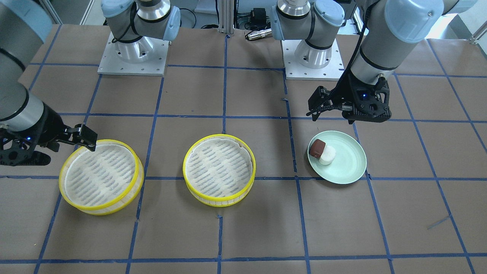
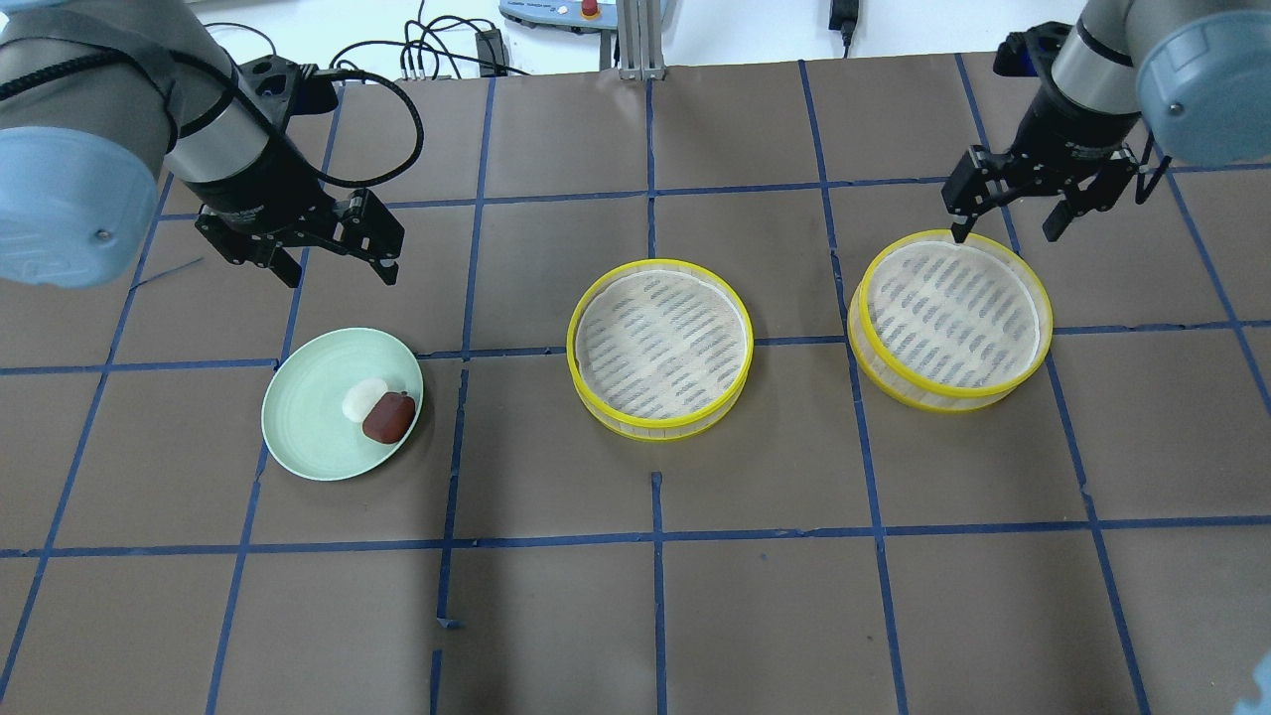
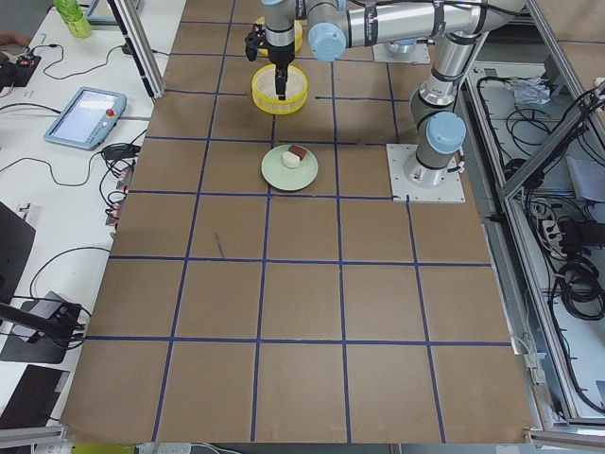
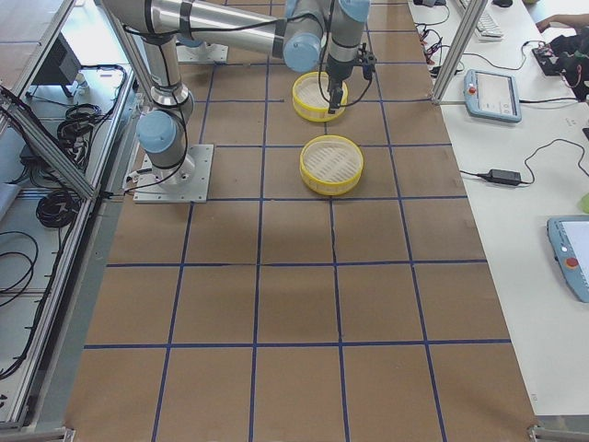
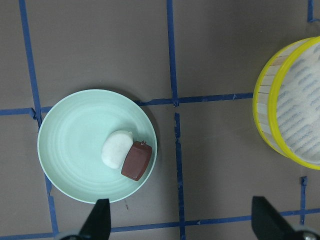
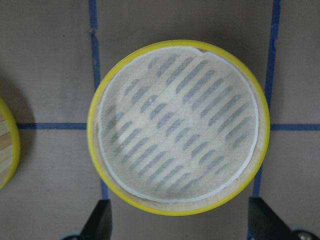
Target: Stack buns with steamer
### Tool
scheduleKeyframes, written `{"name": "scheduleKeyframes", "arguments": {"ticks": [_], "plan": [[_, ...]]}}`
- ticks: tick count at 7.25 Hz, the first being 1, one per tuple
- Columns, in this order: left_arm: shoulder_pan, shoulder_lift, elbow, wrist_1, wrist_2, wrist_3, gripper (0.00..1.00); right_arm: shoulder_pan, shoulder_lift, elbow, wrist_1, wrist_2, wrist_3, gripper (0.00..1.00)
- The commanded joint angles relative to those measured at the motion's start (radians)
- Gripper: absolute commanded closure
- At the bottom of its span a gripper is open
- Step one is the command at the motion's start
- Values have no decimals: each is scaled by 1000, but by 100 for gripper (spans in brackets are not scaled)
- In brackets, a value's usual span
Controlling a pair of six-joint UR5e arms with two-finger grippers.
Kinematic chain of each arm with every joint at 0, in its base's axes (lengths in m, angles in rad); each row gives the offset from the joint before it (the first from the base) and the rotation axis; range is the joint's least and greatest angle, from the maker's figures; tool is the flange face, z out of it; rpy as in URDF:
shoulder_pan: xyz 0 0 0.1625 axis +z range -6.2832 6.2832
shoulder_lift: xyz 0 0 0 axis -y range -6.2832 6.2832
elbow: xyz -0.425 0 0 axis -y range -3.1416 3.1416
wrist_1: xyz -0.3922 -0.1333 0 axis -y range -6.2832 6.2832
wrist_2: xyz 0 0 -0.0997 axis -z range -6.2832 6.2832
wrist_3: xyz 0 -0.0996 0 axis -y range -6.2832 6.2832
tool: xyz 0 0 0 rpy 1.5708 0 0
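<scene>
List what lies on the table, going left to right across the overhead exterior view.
pale green plate, with the white bun and then the brown bun on its right part → middle steamer → right steamer

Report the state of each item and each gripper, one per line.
pale green plate, holding both buns.
white bun, touching the other bun.
reddish-brown bun, on the plate, ungripped.
middle steamer basket, empty.
right steamer basket, empty.
left gripper, open, empty.
right gripper, open, empty.
</scene>
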Motion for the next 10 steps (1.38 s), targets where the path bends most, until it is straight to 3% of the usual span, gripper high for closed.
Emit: {"name": "scheduleKeyframes", "arguments": {"ticks": [1, 3, 4, 7, 8, 9, 10], "plan": [[4, -12, -83, 77, 13, 12, 0, -90, 93, 95, -187, -1, -126, 8], [21, -18, -164, 153, 71, 20, 0, -134, 176, 112, -284, -28, -207, 16], [47, -47, -174, 161, 91, 21, 0, -146, 199, 120, -305, -29, -208, 28], [113, -202, -191, 240, 101, 15, 3, -148, 201, 120, -291, -15, -208, 84], [113, -233, -229, 319, 101, 17, 3, -148, 201, 120, -286, -15, -208, 92], [113, -238, -261, 369, 101, 17, 3, -153, 193, 106, -241, -12, -208, 92], [113, -242, -292, 409, 99, 17, 10, -157, 152, 65, -163, -12, -205, 92]]}}
